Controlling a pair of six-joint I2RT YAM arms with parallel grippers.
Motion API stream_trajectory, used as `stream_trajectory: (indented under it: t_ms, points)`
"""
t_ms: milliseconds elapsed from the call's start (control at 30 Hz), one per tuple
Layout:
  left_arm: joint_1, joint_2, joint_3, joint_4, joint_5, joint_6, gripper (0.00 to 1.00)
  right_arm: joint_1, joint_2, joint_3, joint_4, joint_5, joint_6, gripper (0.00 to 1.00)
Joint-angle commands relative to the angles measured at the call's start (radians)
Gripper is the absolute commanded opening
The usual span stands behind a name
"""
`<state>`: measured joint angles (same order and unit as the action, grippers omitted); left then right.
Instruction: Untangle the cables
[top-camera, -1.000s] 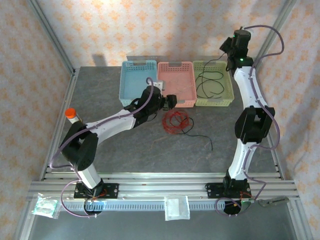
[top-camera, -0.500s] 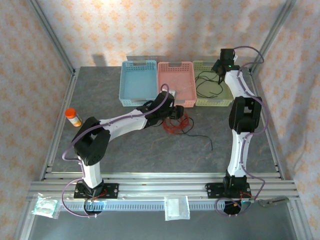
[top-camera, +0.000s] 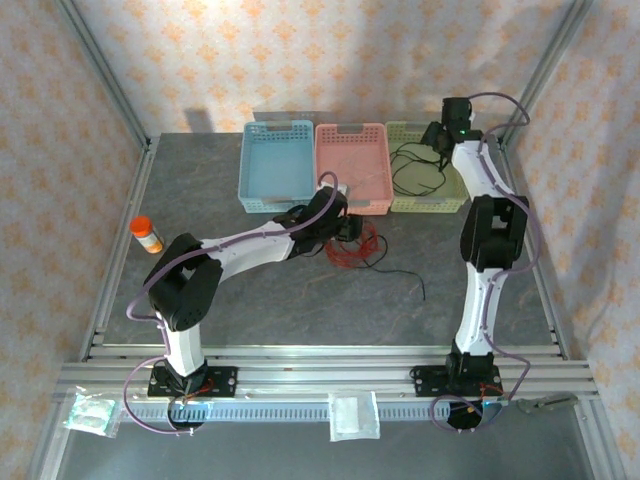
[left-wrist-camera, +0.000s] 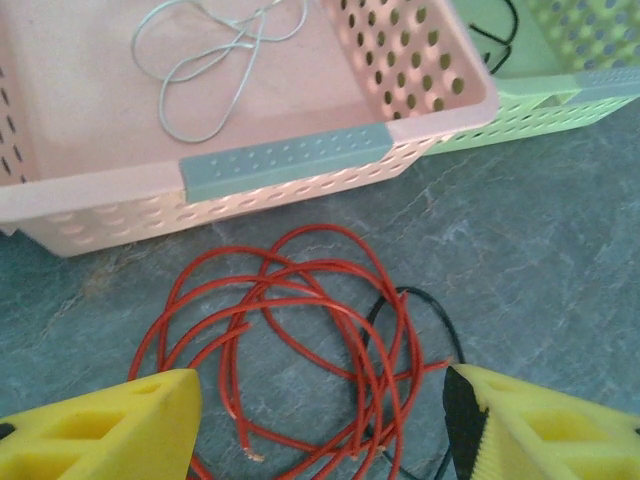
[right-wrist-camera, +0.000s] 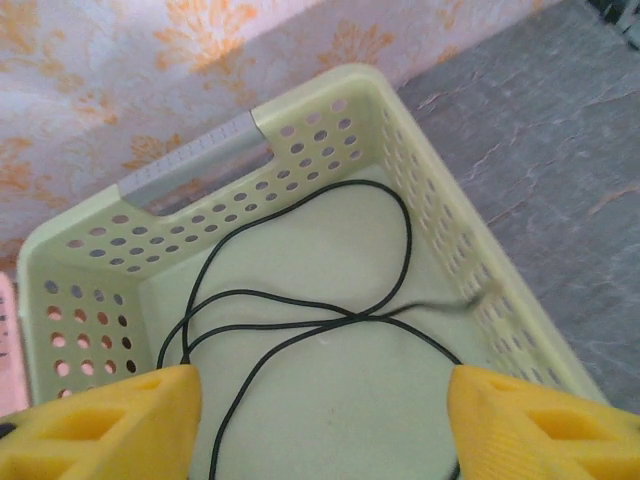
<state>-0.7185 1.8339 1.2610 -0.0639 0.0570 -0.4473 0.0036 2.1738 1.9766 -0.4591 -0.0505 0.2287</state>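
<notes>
Mid-sort: left gripper (left-wrist-camera: 320, 430), spread, hovers over the red cable (left-wrist-camera: 300, 330) coiled on the table (left-wrist-camera: 560, 230) (black strand (left-wrist-camera: 430, 305) tangled in). Right gripper (right-wrist-camera: 320, 420), spread and empty, hangs above the black cable (right-wrist-camera: 300, 320) in the green basket (right-wrist-camera: 190, 160). Next: pinch red alone.

Grey table (top-camera: 250, 300) with blue basket (top-camera: 275, 170), pink basket (top-camera: 350, 130), green basket (top-camera: 425, 206), orange-capped bottle (top-camera: 148, 235), red cable coil (top-camera: 352, 252), black cable (top-camera: 400, 272)
</notes>
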Motion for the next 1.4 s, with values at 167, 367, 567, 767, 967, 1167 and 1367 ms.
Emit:
stream_trajectory:
  t_ms: [167,367,567,767,967,1167,1367]
  points:
    - [0.008,-0.106,-0.119,0.060,-0.085,-0.056,0.67,0.035,-0.322,-0.217,0.057,0.109,-0.084,0.71]
    - [0.053,-0.154,-0.243,0.137,-0.043,-0.132,0.64,0.138,-0.565,-0.491,0.119,0.104,-0.098,0.64]
    - [0.094,-0.161,-0.318,0.215,0.029,-0.206,0.62,0.189,-0.783,-0.786,0.157,0.037,0.045,0.51]
    - [0.095,-0.117,-0.302,0.228,0.051,-0.214,0.59,0.242,-0.847,-0.961,0.146,0.004,0.097,0.44]
    - [0.057,-0.103,-0.249,0.232,0.067,-0.147,0.57,0.185,-0.774,-0.935,0.202,0.078,0.096,0.34]
    - [-0.034,-0.088,-0.157,0.203,0.020,-0.027,0.58,0.099,-0.477,-0.657,0.186,0.115,0.033,0.27]
    - [-0.036,-0.096,-0.167,0.246,0.030,-0.043,0.58,0.057,-0.140,-0.260,0.100,0.153,-0.031,0.21]
